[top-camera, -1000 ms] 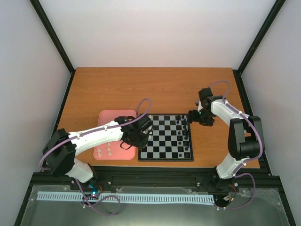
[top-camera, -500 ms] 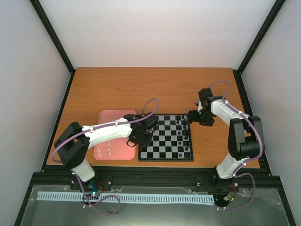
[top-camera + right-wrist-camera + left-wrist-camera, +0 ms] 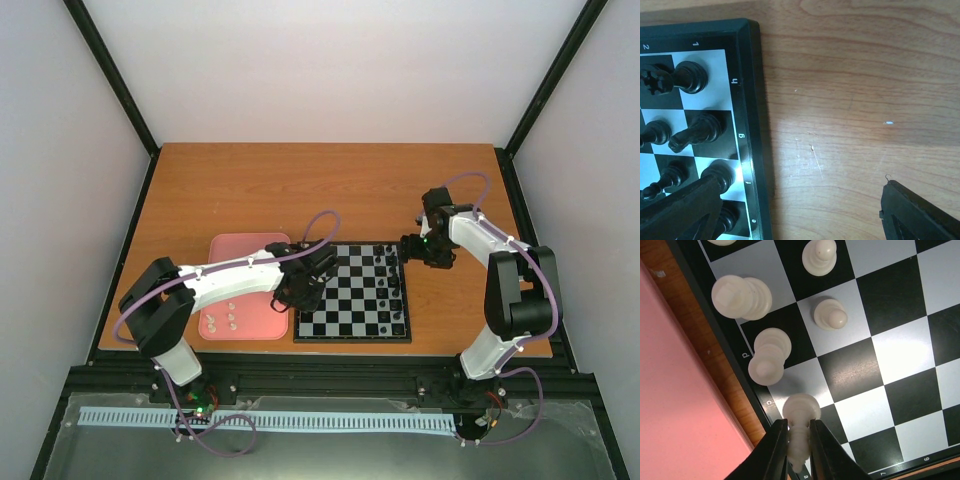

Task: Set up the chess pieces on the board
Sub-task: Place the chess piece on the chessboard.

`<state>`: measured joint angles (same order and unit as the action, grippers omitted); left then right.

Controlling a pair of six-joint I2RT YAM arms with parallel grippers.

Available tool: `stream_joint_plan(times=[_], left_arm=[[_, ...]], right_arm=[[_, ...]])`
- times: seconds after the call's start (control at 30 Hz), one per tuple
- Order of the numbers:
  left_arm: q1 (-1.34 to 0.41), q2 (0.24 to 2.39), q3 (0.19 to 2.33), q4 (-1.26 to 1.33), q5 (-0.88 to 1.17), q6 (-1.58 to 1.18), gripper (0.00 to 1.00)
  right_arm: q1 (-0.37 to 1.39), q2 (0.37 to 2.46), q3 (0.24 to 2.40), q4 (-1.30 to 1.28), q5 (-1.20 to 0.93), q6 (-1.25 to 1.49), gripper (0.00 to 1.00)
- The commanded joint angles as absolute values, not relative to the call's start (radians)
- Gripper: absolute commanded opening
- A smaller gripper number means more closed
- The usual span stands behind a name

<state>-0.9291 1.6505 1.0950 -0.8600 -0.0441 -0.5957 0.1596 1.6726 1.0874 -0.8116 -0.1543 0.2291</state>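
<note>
The board (image 3: 352,338) lies at the table's near middle. In the left wrist view it (image 3: 900,350) carries several white chess pieces (image 3: 769,360) along its edge files. My left gripper (image 3: 799,426) is low over the board's left edge (image 3: 305,290). Its fingers (image 3: 779,445) are opening around one white chess piece (image 3: 801,407), whose base rests on an edge square. My right gripper (image 3: 800,215) stands open over bare wood just right of the board's rim (image 3: 752,100), with nothing between its fingers (image 3: 685,210). From above it sits at the board's far right corner (image 3: 425,250).
A pink tray (image 3: 245,250) left of the board holds several loose white pieces (image 3: 225,320). Black pieces (image 3: 393,280) line the board's right side, close to my right fingers (image 3: 690,77). Black frame posts border the table.
My left arm moved slightly right and down at the board's left edge, carrying the white piece. The right arm has not moved.
</note>
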Motion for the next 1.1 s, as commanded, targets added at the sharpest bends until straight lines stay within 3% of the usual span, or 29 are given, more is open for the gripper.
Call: stream_joint_plan(times=[0.0,0.47,0.77,1.07], left_arm=[[-0.943,1.659,1.121,-0.860,-0.044,-0.583,0.17],[-0.943,1.669,1.135,-0.855,-0.043,-0.567,0.19],[-0.943,1.618,1.136,-0.859,-0.034,-0.558,0.27],[-0.943,1.469,1.147,-0.899,-0.043,-0.545,0.49]], right_arm=[[0.166,1.669,1.072,-0.799,-0.161,0.236,1.00],[0.166,1.666,1.071,-0.799,-0.161,0.235,1.00],[0.166,1.667,1.073,-0.798,-0.166,0.235,1.00],[0.166,1.669,1.084,-0.799,-0.168,0.232,1.00]])
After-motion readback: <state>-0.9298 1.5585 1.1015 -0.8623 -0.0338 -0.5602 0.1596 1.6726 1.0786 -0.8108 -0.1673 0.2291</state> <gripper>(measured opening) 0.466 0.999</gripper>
